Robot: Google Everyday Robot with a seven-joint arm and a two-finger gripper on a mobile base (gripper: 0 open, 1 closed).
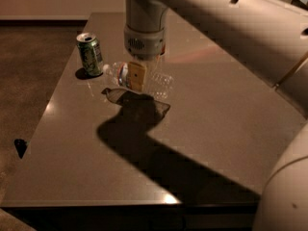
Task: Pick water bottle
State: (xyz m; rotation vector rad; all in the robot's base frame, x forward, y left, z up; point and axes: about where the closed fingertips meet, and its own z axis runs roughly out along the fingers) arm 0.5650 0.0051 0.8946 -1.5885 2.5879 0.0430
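a dark, smooth, glossy tabletop [216, 119] stands on brown carpet [33, 71], with a pale wall [48, 1] behind it. the white arm [226, 18] reaches in from the upper right, its rounded wrist pointing straight down over the far left part of the tabletop. the pincer [137, 81] is closed around the middle of the water bottle [156, 83] (clear ribbed plastic, white cap to the left), one tan pad across the near side. the bottle lies sideways, its shadow a little apart from it. a green soda can [90, 53] stands upright just left of the cap.
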